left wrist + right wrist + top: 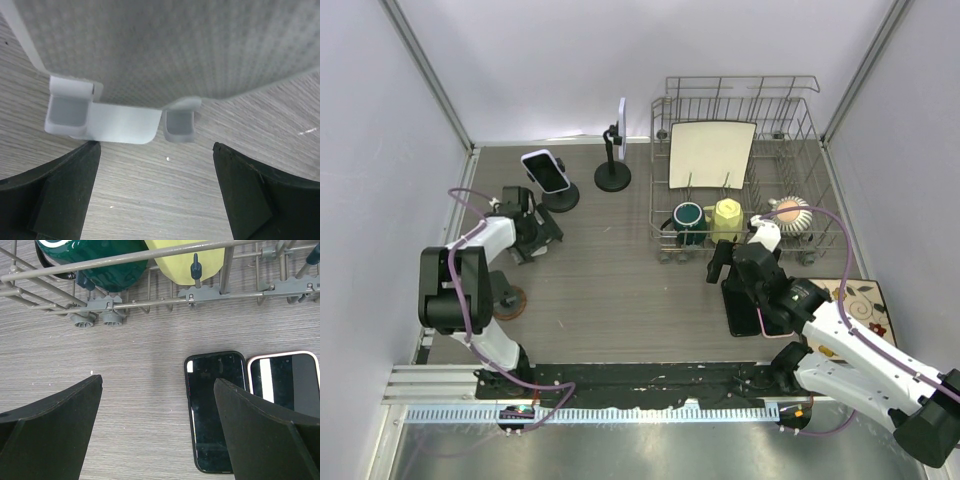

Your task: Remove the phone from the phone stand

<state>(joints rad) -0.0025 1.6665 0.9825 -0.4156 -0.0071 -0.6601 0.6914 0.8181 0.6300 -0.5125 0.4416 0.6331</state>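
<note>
A phone [546,170] in a white case leans on a black phone stand [561,197] at the back left. My left gripper [542,228] is open just in front of this stand. In the left wrist view a white phone cradle's grey back [165,45] plate fills the top, above its pale hooks [120,122], with my open gripper [156,200] below and apart from them. A second stand [613,176] holds another phone [622,125] edge-on. My right gripper [718,262] is open and empty over the table [157,430].
A wire dish rack [800,130] at the back right holds a cream board, a green mug [688,217] and a yellow mug [725,215]. A black phone [215,410] and a pink-edged phone [285,382] lie flat by my right gripper. A patterned mat [868,305] lies at the right.
</note>
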